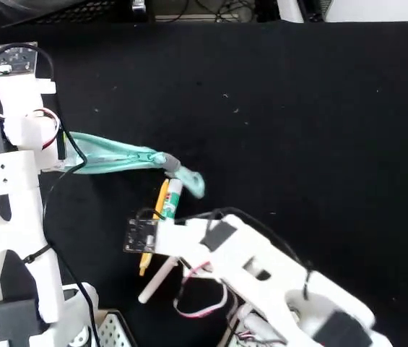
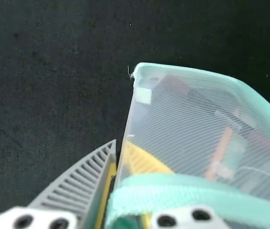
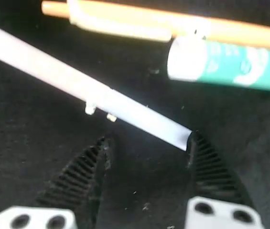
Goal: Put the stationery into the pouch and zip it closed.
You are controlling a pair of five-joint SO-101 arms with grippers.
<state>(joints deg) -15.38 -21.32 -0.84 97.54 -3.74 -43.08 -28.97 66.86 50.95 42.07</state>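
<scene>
The see-through pouch [image 1: 120, 160] with teal edging is held up over the black cloth, and my left gripper [image 1: 62, 153] is shut on its near end. In the left wrist view the pouch [image 2: 197, 129] rises from the left gripper [image 2: 118, 191], with coloured shapes showing through its wall. By the pouch's far end lie an orange pen [image 1: 161, 200], a green-and-white glue stick [image 1: 174, 198] and a white pen [image 1: 158, 280]. My right gripper [image 3: 146, 148] stands open just above the cloth. The white pen [image 3: 82, 86] runs slantwise ahead of it and ends at one fingertip [image 3: 197, 143]. The orange pen [image 3: 139, 21] and glue stick [image 3: 230, 64] lie beyond.
The right arm [image 1: 261, 267] comes in from the table's near right side and covers part of the pens. The left arm's base [image 1: 9, 217] stands along the left edge. Black cloth [image 1: 297, 130] stretches open to the right and far side.
</scene>
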